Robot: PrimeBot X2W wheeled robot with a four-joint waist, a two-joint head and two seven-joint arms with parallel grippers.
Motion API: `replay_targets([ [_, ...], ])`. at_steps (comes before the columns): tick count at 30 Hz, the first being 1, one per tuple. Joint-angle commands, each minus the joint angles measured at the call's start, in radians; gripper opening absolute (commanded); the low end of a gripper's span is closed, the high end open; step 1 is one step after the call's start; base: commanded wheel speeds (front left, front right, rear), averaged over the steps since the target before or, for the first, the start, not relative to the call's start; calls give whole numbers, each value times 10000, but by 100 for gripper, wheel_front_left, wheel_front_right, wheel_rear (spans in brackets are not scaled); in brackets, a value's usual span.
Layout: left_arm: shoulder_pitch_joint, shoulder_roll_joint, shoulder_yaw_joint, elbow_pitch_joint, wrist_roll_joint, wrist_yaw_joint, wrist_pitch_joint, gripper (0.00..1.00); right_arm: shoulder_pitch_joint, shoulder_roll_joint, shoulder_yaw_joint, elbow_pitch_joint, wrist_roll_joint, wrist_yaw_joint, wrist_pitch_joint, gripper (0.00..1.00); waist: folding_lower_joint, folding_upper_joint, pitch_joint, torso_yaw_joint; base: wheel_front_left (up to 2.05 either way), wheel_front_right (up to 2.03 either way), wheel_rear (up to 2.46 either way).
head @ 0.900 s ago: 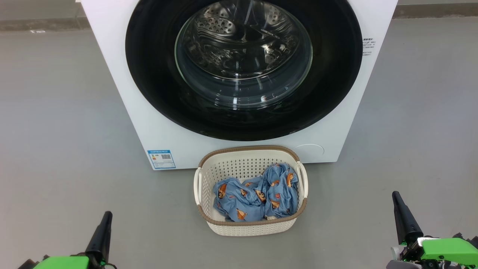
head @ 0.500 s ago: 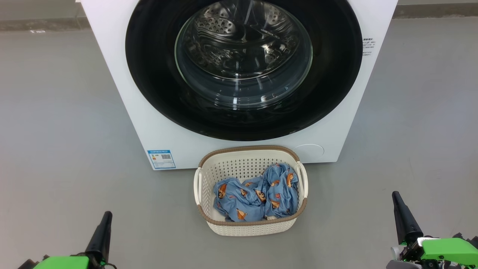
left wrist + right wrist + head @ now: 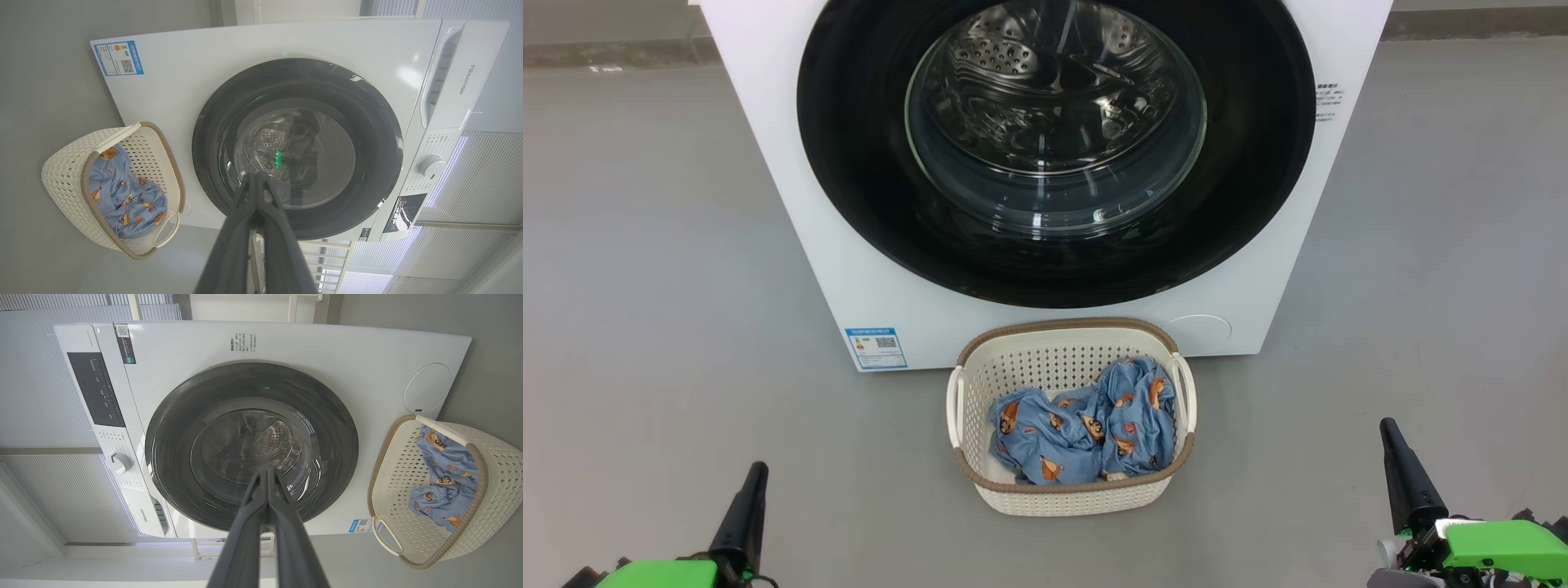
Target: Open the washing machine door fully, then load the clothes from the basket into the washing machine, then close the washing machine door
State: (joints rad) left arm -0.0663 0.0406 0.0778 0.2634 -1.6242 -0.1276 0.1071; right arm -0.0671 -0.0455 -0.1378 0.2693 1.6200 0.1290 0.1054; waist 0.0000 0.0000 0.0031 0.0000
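Nothing is done yet: the washing machine door [image 3: 1055, 139] is shut, the clothes [image 3: 1086, 425] lie in the basket [image 3: 1066, 325] just before it, and my left tool [image 3: 758, 469] and right tool [image 3: 1388, 426] are closed, empty.

The floor [image 3: 645, 245] is smooth, matte grey concrete, spreading wide to either side in the head view. Along its far edge runs a darker, mottled strip [image 3: 1462, 24] where it meets the wall, and a small pale fleck [image 3: 605, 69] lies just before it on the left. In the wrist views the wall behind is clad in white ribbed panels [image 3: 470, 253] with fine parallel lines, some glowing bluish. A plain grey band [image 3: 45, 450] parts them. A white railed frame [image 3: 322, 245] with thin bars stands close to those panels. A plain white stretch of wall [image 3: 241, 306] breaks the ribbing.
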Motion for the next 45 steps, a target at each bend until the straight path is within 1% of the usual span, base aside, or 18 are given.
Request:
replay_targets([
  [1, -417, 108, 355, -184, 152, -31, 57, 0, -409, -52, 235, -246, -118, 17, 82, 0, 0, 0, 0, 0, 0, 0, 0],
  [8, -417, 107, 357, -184, 154, -31, 59, 0, -409, -51, 234, -245, -119, 17, 83, 0, 0, 0, 0, 0, 0, 0, 0],
  [9, 1, -2, 3, 3, 0, 0, -1, 100, 0, 0, 1, 3, -60, 0, 0, 100, 0, 0, 0, 0, 0, 0, 0],
  [13, 277, -131, -47, 349, -1, 2, -18, 100, 243, 118, 6, 404, -63, 0, -25, 100, 0, 0, 4, 0, 0, 0, 0],
  [15, 278, -128, -67, 295, 19, 1, -75, 100, 241, 115, 38, 365, -88, 0, -67, 100, 2, 0, 18, 3, 0, 0, 0],
  [18, 280, -123, -97, 250, 58, 1, -134, 100, 243, 105, 75, 337, -126, 1, -122, 100, 11, 0, 14, 13, 0, 0, 0],
  [19, 287, -116, -135, 212, 111, 0, -193, 100, 255, 86, 118, 319, -192, 1, -188, 100, 22, 0, -7, 26, 0, 0, 0],
  [21, 295, -110, -153, 194, 143, 0, -224, 100, 264, 74, 141, 314, -239, 1, -222, 100, 22, 0, -14, 32, 0, 0, 0],
  [25, 318, -76, -199, 101, 349, -1, -344, 100, 280, 21, 239, 304, -521, 2, -352, 100, 2, 0, 3, 48, 0, 0, 0],
  [31, 346, -24, -254, -4, 1011, -3, -521, 100, 280, -45, 306, 261, -1209, 2, -528, 100, 1, 0, 8, 67, 0, 0, 0],
  [34, 370, -22, -267, -82, 1568, -4, -637, 100, 297, -84, 379, 242, -1703, 3, -644, 100, 1, 0, 6, 77, 0, 0, 0],
  [45, 479, -17, -384, -301, 3092, -7, -962, 100, 347, -281, 620, 213, -3172, 5, -966, 100, 0, 0, -9, 94, 0, 0, 0],
])
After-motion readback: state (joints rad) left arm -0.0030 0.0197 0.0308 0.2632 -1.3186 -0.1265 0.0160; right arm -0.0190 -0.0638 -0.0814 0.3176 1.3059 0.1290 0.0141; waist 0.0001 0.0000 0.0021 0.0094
